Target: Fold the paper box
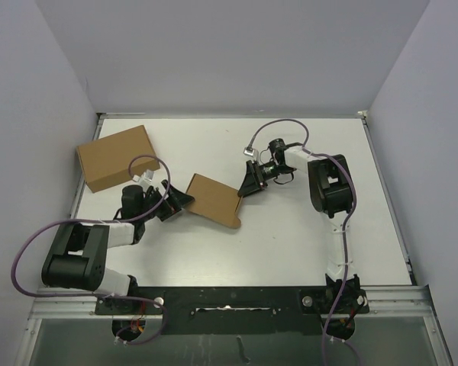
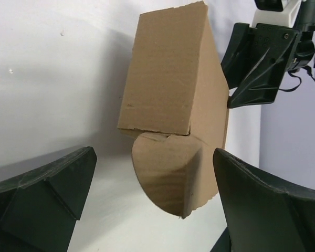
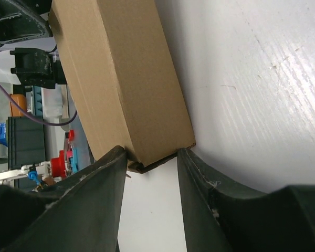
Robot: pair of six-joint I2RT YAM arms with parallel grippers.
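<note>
Right claw (image 3: 149,155) pinches paper box (image 3: 121,79) corner; left claw (image 2: 152,163) gapes around its flap.

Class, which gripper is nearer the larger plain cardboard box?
Left. The left gripper sits just near-right of the larger box; the right gripper clamps the far end of the paper box, farther right.

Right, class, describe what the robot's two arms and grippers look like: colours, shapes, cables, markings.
Both the left arm and the right arm have chunky black joint housings joined by white links. A purple cable loops loosely along each. The left gripper and the right gripper carry broad, wedge-shaped matte black fingers. No readable markings show.
</note>
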